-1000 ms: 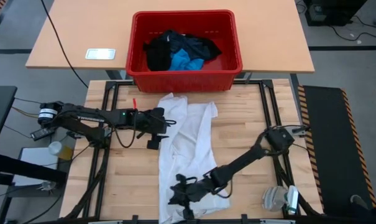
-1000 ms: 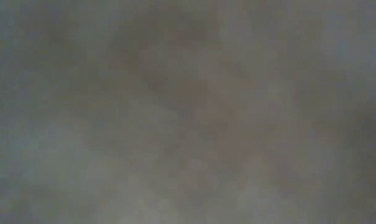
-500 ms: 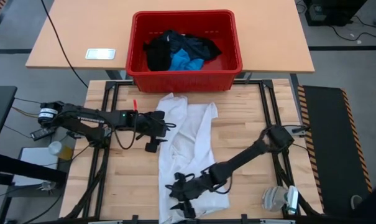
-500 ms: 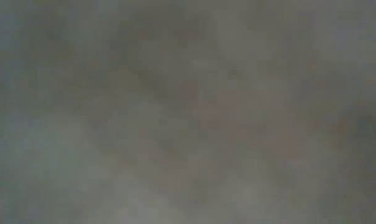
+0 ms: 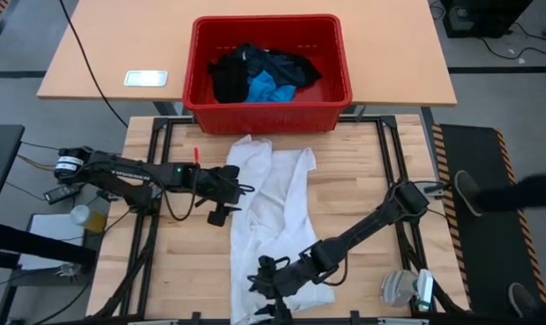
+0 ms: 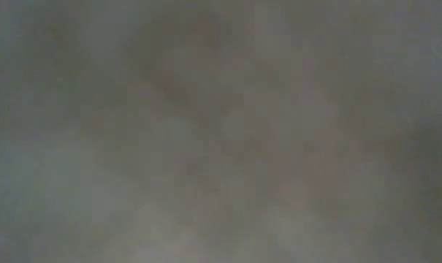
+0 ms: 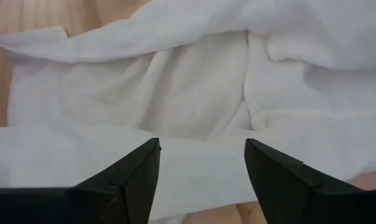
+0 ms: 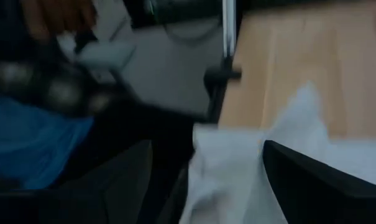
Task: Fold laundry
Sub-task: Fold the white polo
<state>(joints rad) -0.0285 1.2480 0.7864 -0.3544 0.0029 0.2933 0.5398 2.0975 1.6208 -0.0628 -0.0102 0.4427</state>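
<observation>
The right gripper (image 5: pixel 265 282) is placed over the near end of the white shirt (image 5: pixel 271 212), close to the counter's (image 5: pixel 363 194) front edge, and its fingers are seen spread apart in the right wrist view, with a fold of white cloth between them and nothing pinched. Whether the fingertips touch the cloth cannot be told.

Beyond it, at the shirt's left edge near its middle, the left gripper (image 5: pixel 226 187) is held with its fingers (image 7: pixel 135 171) apart too, the rumpled white fabric lying just ahead of them and unclamped.

The shirt itself is stretched lengthwise down the counter, creased and uneven, its near hem reaching the front edge and its far end lying just short of the red crate (image 5: pixel 271 108). In that crate, past the shirt's far end, the black garments (image 5: pixel 241 72) and the small blue piece (image 5: pixel 271 88) are heaped, unfolded.

With neither gripper clamped, the shirt's near hem could slide off the counter's front edge if it is nudged. A closing pinch on the bunched folds might also catch two layers at once, and a crooked fold would be produced.
</observation>
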